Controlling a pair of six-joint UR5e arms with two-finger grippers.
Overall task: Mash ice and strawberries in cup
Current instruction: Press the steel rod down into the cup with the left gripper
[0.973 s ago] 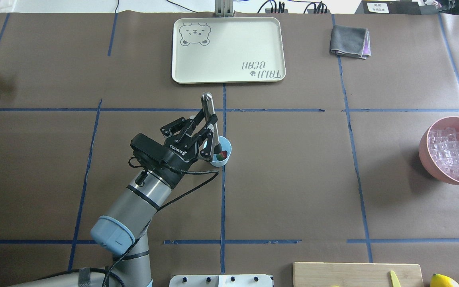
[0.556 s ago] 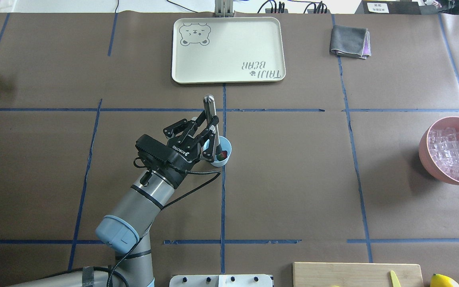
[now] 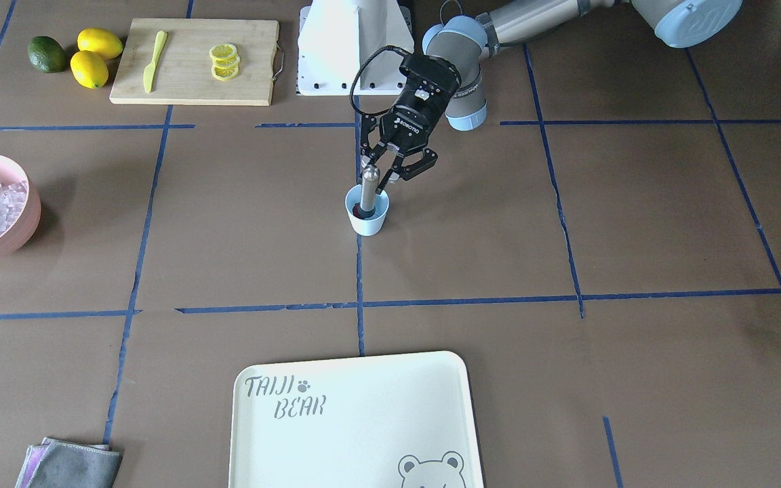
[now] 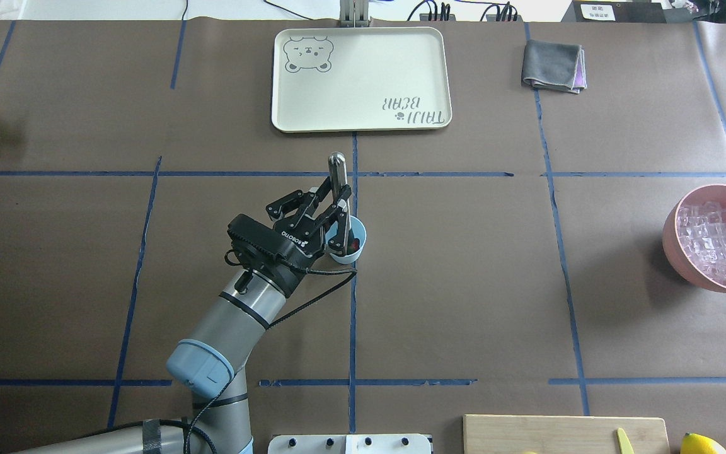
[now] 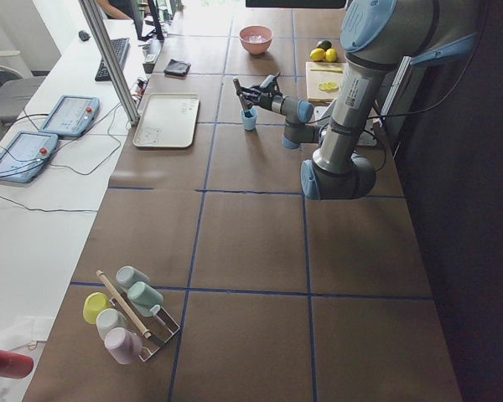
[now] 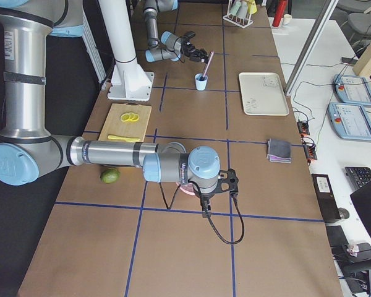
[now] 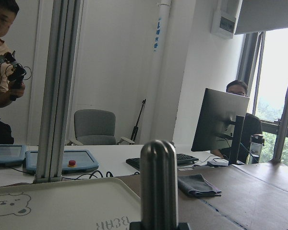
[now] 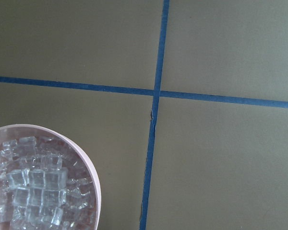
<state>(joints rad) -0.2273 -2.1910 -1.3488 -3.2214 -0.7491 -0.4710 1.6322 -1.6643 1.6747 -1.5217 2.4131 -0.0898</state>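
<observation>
Cup [image 4: 361, 241]: pale blue, upright, mouth up, at table centre on blue tape line. Surface: brown paper [image 4: 464, 284] with blue tape grid. Room: white desk [image 5: 33, 209] alongside, two teach pendants [image 5: 67, 115].

Left claw [image 4: 336, 203] clenched on one metal muddler [image 4: 336, 169]. Muddler's long axis near upright, top tilted toward tray [image 4: 363, 75], lower end in cup.

One strawberry [image 4: 355, 243] in cup. One grey cloth [image 4: 552, 64]. One pink bowl [image 4: 684, 268] at right, heaped with ice [image 4: 713, 243].

Right claw wide open.
</observation>
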